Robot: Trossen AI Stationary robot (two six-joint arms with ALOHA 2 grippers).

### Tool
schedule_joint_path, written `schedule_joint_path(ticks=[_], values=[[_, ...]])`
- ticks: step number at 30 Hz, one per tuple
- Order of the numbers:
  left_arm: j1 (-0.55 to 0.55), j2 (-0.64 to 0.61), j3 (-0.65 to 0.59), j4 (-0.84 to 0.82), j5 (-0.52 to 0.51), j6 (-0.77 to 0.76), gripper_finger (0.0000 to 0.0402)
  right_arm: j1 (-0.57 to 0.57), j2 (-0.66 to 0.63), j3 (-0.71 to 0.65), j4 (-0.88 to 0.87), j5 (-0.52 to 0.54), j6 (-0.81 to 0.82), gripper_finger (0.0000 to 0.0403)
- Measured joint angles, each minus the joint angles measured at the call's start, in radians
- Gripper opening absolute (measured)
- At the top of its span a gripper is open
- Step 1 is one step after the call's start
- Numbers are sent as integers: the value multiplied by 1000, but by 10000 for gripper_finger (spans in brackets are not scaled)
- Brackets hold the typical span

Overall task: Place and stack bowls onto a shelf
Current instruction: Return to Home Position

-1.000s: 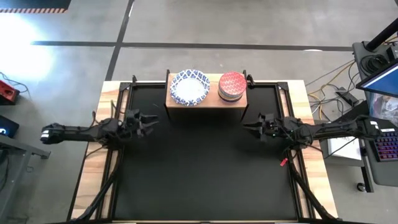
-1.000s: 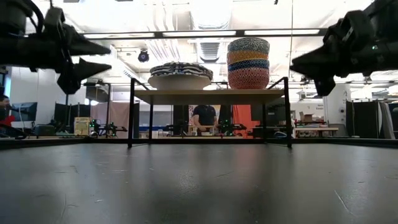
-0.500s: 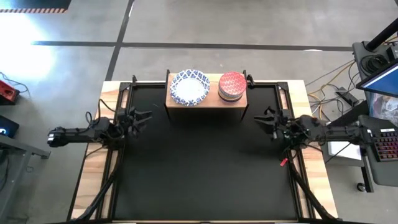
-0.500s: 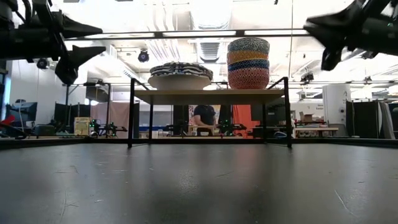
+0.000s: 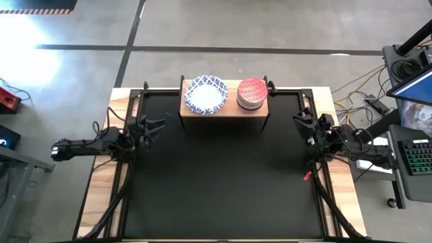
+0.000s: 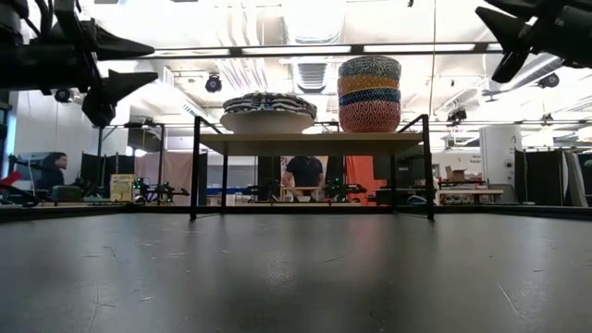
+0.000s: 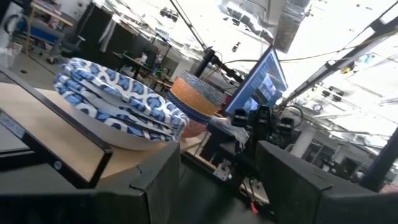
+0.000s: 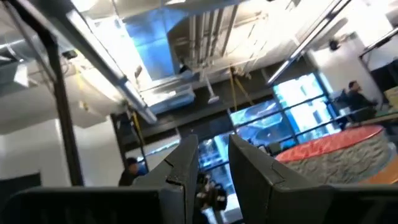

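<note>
Black mat (image 5: 223,169) on wooden table (image 5: 100,196); person (image 6: 302,173) behind.

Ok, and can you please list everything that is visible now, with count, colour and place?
shelf: one, light wood with dark legs, at the far edge of the mat.
wide bowls: one stack, white with blue pattern, on the shelf, left arm's side; exact number unclear.
small bowls: four in one stack, from the side grey-patterned, yellow-tan, blue, red going down; on the shelf, right arm's side.
mat: one, black, covering the wooden table.
people: two, in the room behind the table.
left gripper: dark, open, raised near the mat's left edge.
right gripper: dark, open, raised near the mat's right edge.
</note>
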Motion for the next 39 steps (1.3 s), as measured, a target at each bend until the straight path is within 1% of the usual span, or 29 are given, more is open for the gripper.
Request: schedule_joint_path(ticks=[2,10,18,24,34,39], values=[[16,0,0,0,0,0,195,-24,3,0,16,0,0,76],[119,0,0,0,0,0,195,-157,0,0,-48,0,0,71],[273,0,0,0,0,0,195,-335,-1,0,-63,0,0,82],[397,0,0,0,0,0,195,-456,-1,0,-63,0,0,77],[536,0,-1,0,0,0,195,-575,-1,0,-62,0,0,68],[565,0,-1,1,0,0,195,-614,2,0,-62,0,0,73]])
